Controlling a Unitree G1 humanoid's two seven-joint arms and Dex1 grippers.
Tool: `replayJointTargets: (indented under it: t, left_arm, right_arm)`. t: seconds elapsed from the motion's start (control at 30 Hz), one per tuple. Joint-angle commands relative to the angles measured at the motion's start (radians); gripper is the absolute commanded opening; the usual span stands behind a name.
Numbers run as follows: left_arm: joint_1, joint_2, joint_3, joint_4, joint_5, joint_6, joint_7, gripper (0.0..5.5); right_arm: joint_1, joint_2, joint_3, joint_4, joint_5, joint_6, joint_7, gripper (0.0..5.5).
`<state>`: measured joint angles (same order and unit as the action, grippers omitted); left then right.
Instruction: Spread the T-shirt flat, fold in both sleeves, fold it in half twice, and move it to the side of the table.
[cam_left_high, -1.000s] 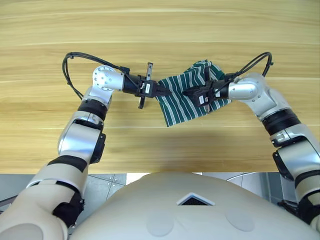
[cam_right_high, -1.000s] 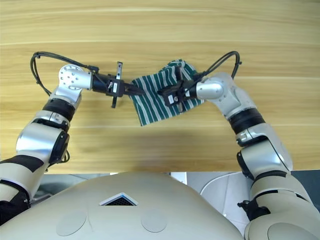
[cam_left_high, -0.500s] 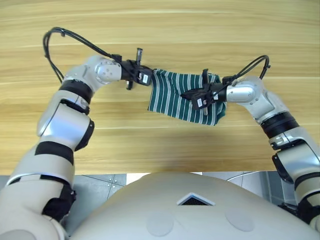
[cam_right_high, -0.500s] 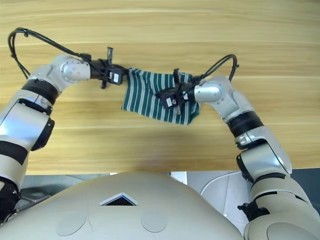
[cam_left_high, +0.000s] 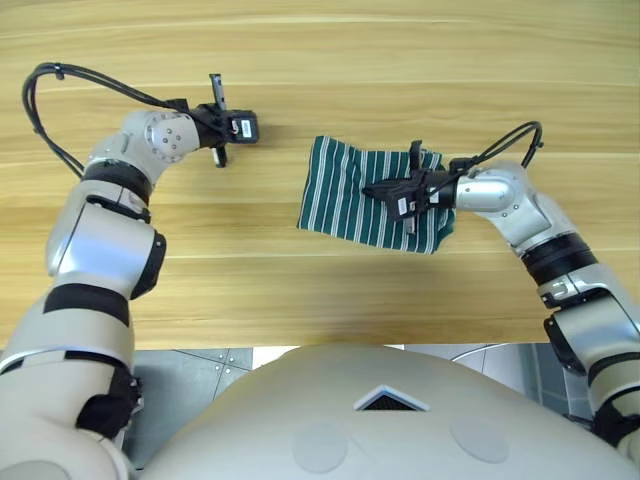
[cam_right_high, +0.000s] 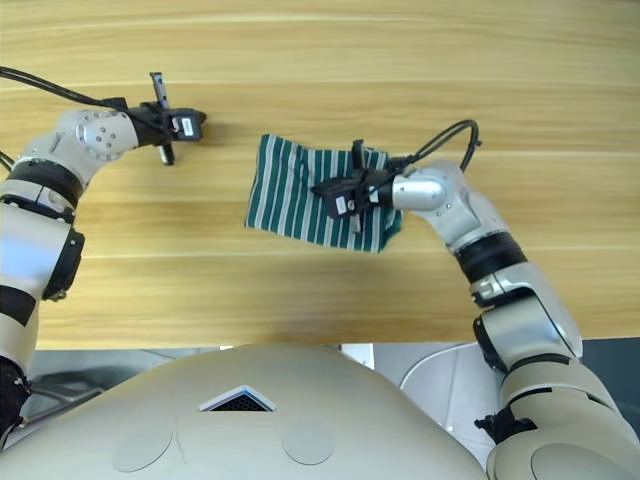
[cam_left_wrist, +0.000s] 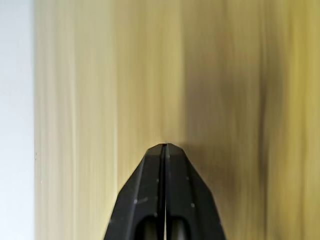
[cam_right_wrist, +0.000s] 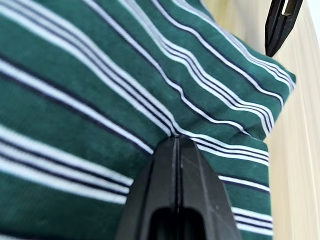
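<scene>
My left gripper (cam_left_high: 250, 128) has let go of the T-shirt's (cam_left_high: 345, 200) left edge since half a second ago and pulled away toward my left. It now hangs over bare wood, well apart from the cloth. In the left wrist view its two black fingers (cam_left_wrist: 152, 175) are pressed together with nothing between them. The edge it released has dropped, and the T-shirt now lies on the table (cam_left_high: 300, 60) as a folded, roughly rectangular bundle, dark green with thin white stripes. It sits a little to the right of the table's middle.

My right gripper (cam_left_high: 372, 188) has stayed almost where it was, reaching in from the right over the bundle's right half. Its fingers (cam_right_wrist: 160, 190) are closed on the striped fabric (a crease in the cloth runs out from their tips). The bundle's right edge looks thicker and more rumpled than the left.
</scene>
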<state>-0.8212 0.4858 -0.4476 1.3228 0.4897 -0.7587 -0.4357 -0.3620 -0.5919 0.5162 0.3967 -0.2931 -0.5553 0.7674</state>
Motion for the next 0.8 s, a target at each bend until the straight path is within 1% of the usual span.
replayJointTargets:
  t: [0.03,0.1,0.17,0.23,0.33,0.5,0.63,0.8]
  left_arm:
    - [0.016,-0.039,0.163,-0.03,-0.19,-0.065,-0.09,0.0]
    - [0.037,-0.073,0.259,-0.051,-0.316,-0.086,-0.164,0.0]
    - [0.063,-0.102,0.344,-0.072,-0.432,-0.092,-0.248,0.0]
    - [0.092,-0.12,0.416,-0.089,-0.526,-0.086,-0.314,0.0]
    - [0.122,-0.144,0.494,-0.097,-0.614,-0.058,-0.376,0.0]
    - [0.146,-0.188,0.553,-0.106,-0.677,-0.015,-0.447,0.0]
    - [0.155,-0.217,0.573,-0.11,-0.687,0.001,-0.463,0.0]
    - [0.154,-0.238,0.59,-0.109,-0.688,0.021,-0.463,0.0]
  right_arm:
    - [0.026,-0.006,-0.127,-0.107,0.062,0.064,-0.067,0.01]
    - [0.04,-0.006,-0.191,-0.185,0.099,0.101,-0.097,0.01]
    - [0.062,-0.002,-0.229,-0.263,0.124,0.127,-0.111,0.01]
    - [0.079,0.006,-0.232,-0.327,0.134,0.148,-0.107,0.01]
    - [0.086,0.043,-0.181,-0.348,0.116,0.169,-0.085,0.01]
    - [0.07,0.117,-0.084,-0.262,0.065,0.167,-0.066,0.01]
    - [0.047,0.167,-0.041,-0.149,0.036,0.148,-0.069,0.01]
    - [-0.007,0.194,0.008,0.141,-0.105,0.137,-0.172,0.01]
